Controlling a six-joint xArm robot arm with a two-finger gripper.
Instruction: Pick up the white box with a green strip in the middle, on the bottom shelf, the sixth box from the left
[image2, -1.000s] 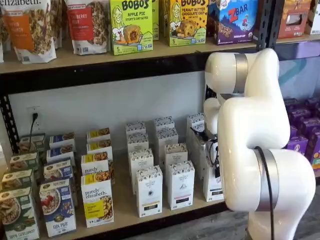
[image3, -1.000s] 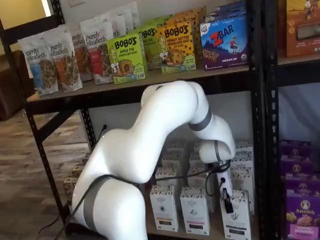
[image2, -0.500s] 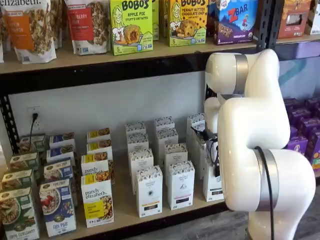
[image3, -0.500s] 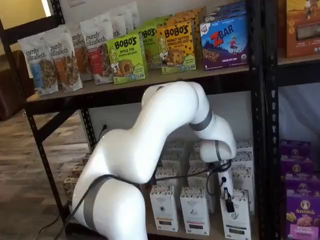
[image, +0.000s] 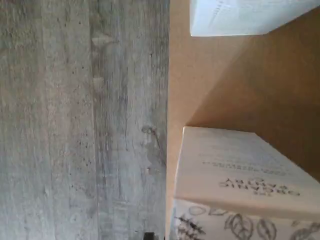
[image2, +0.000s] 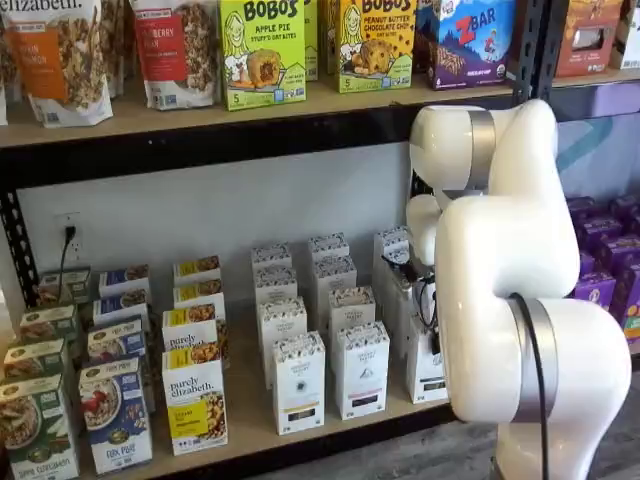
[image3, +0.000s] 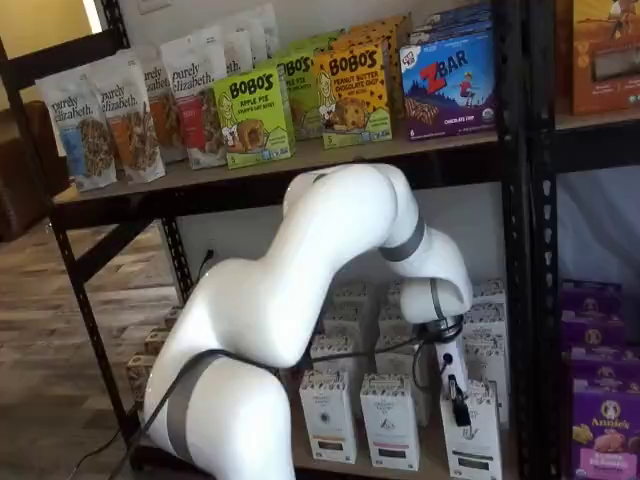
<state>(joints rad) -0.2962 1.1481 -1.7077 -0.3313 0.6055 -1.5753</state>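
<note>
White box (image3: 472, 440) upright at the right end of the front row on the bottom shelf (image2: 250, 415), close to the black upright, half hidden behind the arm in a shelf view (image2: 425, 368). Speckled dark band round its top, small dark label low on the front. Gripper (image3: 459, 410) right at the box's top front edge, black finger hanging against the speckled band, cable looping beside it. Fingers spread, but seen side-on only, so cannot tell whether touching the carton. From the wrist view, close over a white carton top (image: 240, 175) with a leaf-pattern band and faint print too blurred to read, sitting at the shelf's front edge above grey wood floor (image: 75, 120). Similar white cartons (image2: 298, 382) in rows to its left. Further left, yellow-and-white "purely elizabeth" boxes (image2: 194, 400). Upper shelf: "BOBO'S APPLE PIE" (image2: 262, 50), "BOBO'S PEANUT BUTTER CHOCOLATE CHIP" (image3: 354, 95), "ZBAR" (image3: 448, 82), "purely elizabeth" bags (image3: 82, 130). Purple "Annie's" boxes (image3: 608, 430) in the next bay.
</note>
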